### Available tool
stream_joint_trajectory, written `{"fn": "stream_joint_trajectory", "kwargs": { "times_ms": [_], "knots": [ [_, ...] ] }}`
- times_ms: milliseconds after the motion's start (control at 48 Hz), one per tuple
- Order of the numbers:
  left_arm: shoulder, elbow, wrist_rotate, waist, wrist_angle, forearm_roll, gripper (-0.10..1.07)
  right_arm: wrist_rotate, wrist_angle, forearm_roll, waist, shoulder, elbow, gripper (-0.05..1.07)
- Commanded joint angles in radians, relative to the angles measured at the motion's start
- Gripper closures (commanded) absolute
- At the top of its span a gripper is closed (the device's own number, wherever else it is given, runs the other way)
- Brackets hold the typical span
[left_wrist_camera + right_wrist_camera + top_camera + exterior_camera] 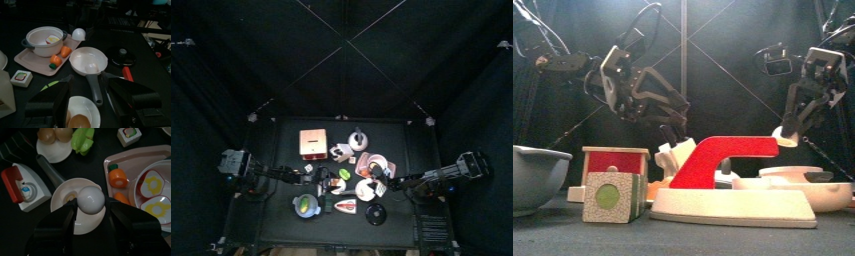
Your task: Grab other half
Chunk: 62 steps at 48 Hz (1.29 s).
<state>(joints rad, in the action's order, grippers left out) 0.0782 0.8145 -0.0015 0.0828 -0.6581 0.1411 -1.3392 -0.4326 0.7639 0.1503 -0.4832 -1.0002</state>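
My right gripper (92, 207) is shut on a white egg half (91, 199) and holds it above a white pan (65, 203). In the front view this egg half (786, 138) hangs at the right gripper's tip, above the table. Another white egg half (79, 34) lies in the pan. My left gripper (90, 89) is open and empty, over the grey handle of the white pan (89, 61), some way from that egg half.
Two toy carrots (60, 56) lie on the pink tray. A red toy iron (727, 165) stands at the front, with a wooden box (613, 185) and a grey bowl (533, 175) to its left. A white pot of fried eggs (157, 193) lies near the right gripper.
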Motion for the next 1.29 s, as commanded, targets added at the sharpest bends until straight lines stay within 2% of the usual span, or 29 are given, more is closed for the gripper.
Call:
{"fn": "stream_joint_trajectory", "kwargs": {
  "times_ms": [0, 104, 292, 375, 562, 708, 1000, 1271],
  "knots": [
    [0.023, -0.074, 0.000, 0.006, 0.011, 0.012, 0.11, 0.002, 0.006, 0.012, -0.008, -0.044, 0.002, 0.41],
    [0.066, -0.153, 0.000, 0.017, 0.081, 0.054, 0.11, 0.000, 0.006, 0.009, -0.008, -0.089, -0.015, 0.41],
    [0.158, -0.319, 0.003, 0.025, 0.344, 0.156, 0.10, -0.003, 0.002, 0.006, -0.011, -0.166, -0.043, 0.41],
    [0.199, -0.377, 0.006, 0.023, 0.411, 0.163, 0.10, -0.003, 0.002, 0.006, -0.018, -0.178, -0.054, 0.41],
    [0.250, -0.448, 0.008, 0.020, 0.445, 0.120, 0.05, -0.008, 0.002, 0.005, -0.017, -0.181, -0.081, 0.41],
    [0.270, -0.471, 0.008, 0.020, 0.456, 0.077, -0.02, 0.000, 0.002, -0.011, -0.018, -0.189, -0.091, 0.41],
    [0.314, -0.509, 0.005, 0.018, 0.465, 0.054, -0.02, 0.000, 0.002, -0.011, -0.017, -0.190, -0.095, 0.41],
    [0.344, -0.578, 0.002, 0.000, 0.600, 0.063, -0.02, 0.000, 0.000, -0.014, -0.017, -0.190, -0.103, 0.41]
  ]
}}
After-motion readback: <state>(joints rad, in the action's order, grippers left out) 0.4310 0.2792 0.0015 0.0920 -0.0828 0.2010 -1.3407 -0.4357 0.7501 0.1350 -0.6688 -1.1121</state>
